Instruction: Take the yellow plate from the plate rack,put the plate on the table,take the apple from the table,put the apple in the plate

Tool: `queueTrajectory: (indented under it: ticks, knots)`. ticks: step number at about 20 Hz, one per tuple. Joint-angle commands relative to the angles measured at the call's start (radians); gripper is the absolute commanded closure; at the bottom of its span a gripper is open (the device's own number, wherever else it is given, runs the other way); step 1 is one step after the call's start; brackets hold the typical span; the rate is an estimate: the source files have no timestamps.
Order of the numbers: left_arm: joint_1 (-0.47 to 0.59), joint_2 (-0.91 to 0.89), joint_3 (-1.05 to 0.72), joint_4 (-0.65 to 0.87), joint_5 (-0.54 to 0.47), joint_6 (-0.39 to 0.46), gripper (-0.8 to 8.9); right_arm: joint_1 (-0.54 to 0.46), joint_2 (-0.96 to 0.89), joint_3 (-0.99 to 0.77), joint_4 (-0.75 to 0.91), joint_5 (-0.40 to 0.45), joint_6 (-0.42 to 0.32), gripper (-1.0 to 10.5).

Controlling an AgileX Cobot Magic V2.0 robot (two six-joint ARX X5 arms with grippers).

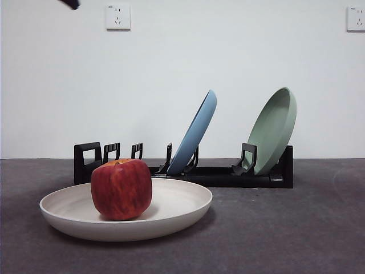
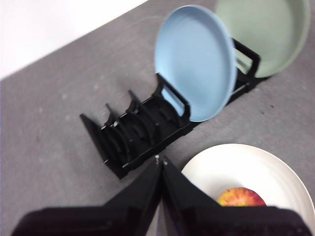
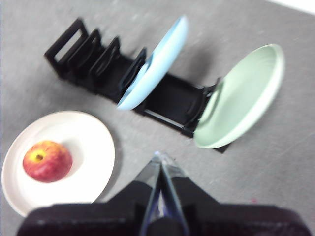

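My left claw (image 2: pixel 161 160) hangs high over the table (image 2: pixel 44 142) with nothing in it, its two black jaws pressed together so the tips meet in a point. My right claw (image 3: pixel 161 158) hangs raised the same way, jaws closed tip to tip and holding nothing. From the front, only a small black tip (image 1: pixel 71 3) of one of my arms shows at the upper corner; I cannot tell which.

- white wall (image 1: pixel 182 80) behind, plain and evenly lit.
- one socket (image 1: pixel 118 17) on it at 11 o'clock, another socket (image 1: pixel 356 18) at 2 o'clock, cut by the edge.
- wall meets a grey speckled surface in a straight line.
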Motion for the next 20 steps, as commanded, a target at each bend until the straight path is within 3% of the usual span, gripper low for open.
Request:
queueTrajectory:
  ticks: [1,4,7,13,16,20]
  knots:
    - [0.131,-0.012,-0.002,0.006,0.125,-0.012,8.22,-0.014,-0.061,-0.085,0.052,-0.002,-0.008,9.6]
    - [0.216,-0.033,-0.01,0.0,0.215,-0.015,8.22,-0.034,-0.164,-0.239,0.147,-0.006,0.011,9.6]
    - [0.24,-0.087,-0.066,0.021,0.217,-0.035,8.22,-0.04,-0.285,-0.45,0.291,-0.051,0.056,9.6]
    - [0.24,-0.362,-0.397,0.168,0.215,-0.163,8.22,-0.035,-0.515,-0.798,0.473,-0.05,0.183,9.6]
    - [0.24,-0.512,-0.553,0.221,0.212,-0.22,8.22,-0.035,-0.609,-0.881,0.491,-0.037,0.185,9.6]
    - [0.24,-0.561,-0.566,0.183,0.215,-0.271,8.17,-0.035,-0.625,-0.882,0.488,-0.02,0.232,9.5]
